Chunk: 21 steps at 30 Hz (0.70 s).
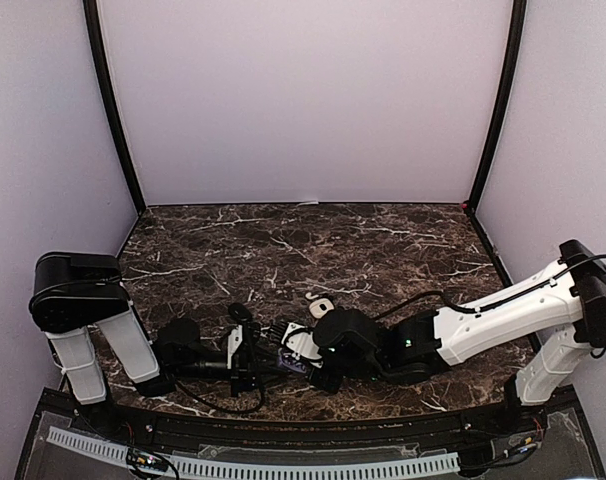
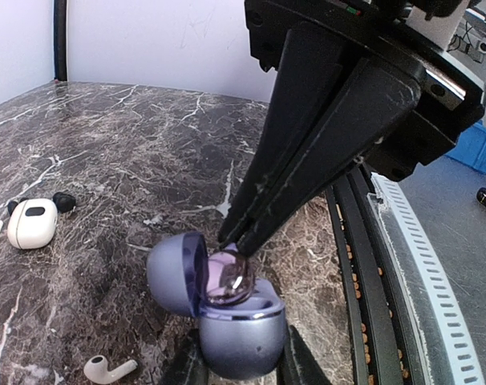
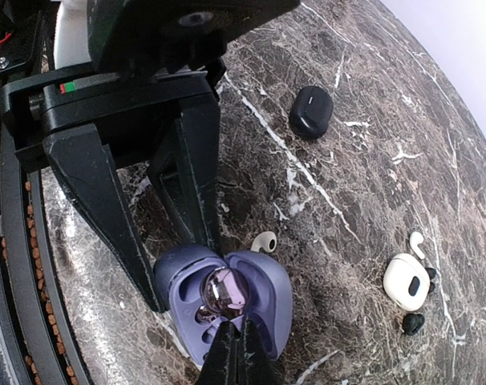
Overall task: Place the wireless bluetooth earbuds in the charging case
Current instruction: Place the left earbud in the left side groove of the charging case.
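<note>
A purple charging case stands open, its lid swung to the left. My left gripper is shut on the case's base, one finger on each side. A glossy purple earbud sits tilted at the case's opening, over a well. My right gripper is shut on the edge of this earbud; in the left wrist view it comes down from above. In the top view both grippers meet near the table's front middle.
A white case with a dark bud beside it lies at the left. A white stemmed bud lies near the purple case. A black case lies farther off. The table's front rail runs close on the right.
</note>
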{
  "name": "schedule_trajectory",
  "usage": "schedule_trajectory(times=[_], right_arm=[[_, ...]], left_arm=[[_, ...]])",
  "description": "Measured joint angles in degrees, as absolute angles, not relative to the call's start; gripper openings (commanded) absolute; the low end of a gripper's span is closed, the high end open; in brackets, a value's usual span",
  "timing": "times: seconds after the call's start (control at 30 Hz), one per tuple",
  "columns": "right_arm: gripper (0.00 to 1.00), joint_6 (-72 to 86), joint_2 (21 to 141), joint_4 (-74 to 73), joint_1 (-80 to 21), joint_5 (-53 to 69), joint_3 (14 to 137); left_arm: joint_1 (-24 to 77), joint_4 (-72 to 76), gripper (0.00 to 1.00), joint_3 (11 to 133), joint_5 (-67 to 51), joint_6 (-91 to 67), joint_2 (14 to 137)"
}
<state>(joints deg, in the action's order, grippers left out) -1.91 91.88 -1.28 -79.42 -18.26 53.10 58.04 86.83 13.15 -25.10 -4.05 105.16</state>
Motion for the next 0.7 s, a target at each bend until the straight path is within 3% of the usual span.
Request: schedule_trajectory(times=[0.7], right_arm=[[0.00, -5.1, 92.7, -2.2, -80.0, -18.3, 53.6]], left_arm=[[58.0, 86.2, 0.00, 13.1, -25.8, -4.1, 105.3]])
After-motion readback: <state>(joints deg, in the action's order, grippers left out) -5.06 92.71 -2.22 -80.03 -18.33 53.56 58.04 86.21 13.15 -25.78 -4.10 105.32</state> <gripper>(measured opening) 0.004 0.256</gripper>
